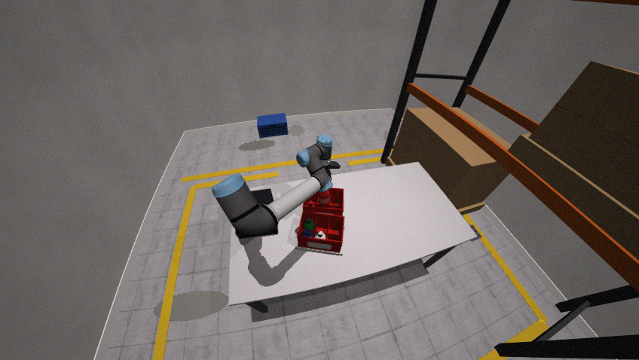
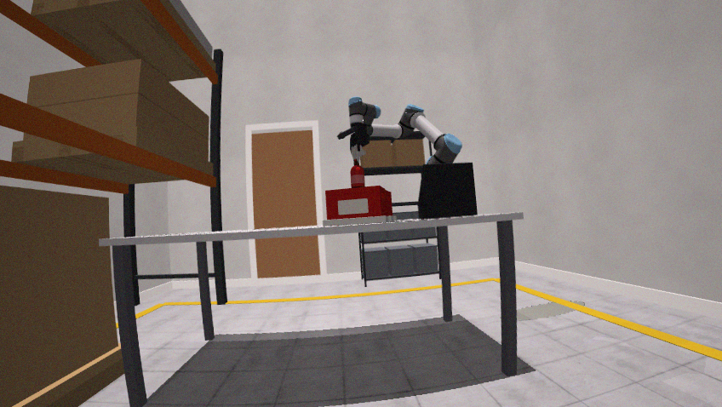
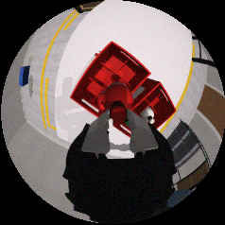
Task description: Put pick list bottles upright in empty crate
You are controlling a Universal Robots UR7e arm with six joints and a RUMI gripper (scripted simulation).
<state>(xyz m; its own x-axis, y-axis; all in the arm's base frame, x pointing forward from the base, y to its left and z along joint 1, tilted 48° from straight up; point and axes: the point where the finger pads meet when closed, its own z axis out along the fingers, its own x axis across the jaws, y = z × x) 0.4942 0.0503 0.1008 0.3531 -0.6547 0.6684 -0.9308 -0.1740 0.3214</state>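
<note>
My gripper (image 2: 357, 160) (image 3: 117, 110) is shut on a red bottle (image 1: 324, 196) (image 2: 357, 176) (image 3: 113, 96) by its neck. The bottle hangs upright over the far red crate (image 1: 341, 198) (image 3: 142, 67). The arm hides the fingers in the top view. A low red shape (image 1: 309, 204) shows inside that crate. The near red crate (image 1: 337, 245) (image 2: 375, 202) (image 3: 168, 97) holds a green bottle (image 1: 308, 224), a blue bottle (image 1: 307, 233) and a white bottle (image 1: 319, 235) (image 3: 149, 114). The pick list cannot be read; the held bottle's label color is unclear.
The two crates stand close together on the white table (image 1: 384, 210). A black block (image 2: 447, 191) stands by the arm's base. A tall rack (image 1: 460, 123) with brown boxes stands beyond the table's far end, and a blue box (image 1: 272, 125) is on the floor behind.
</note>
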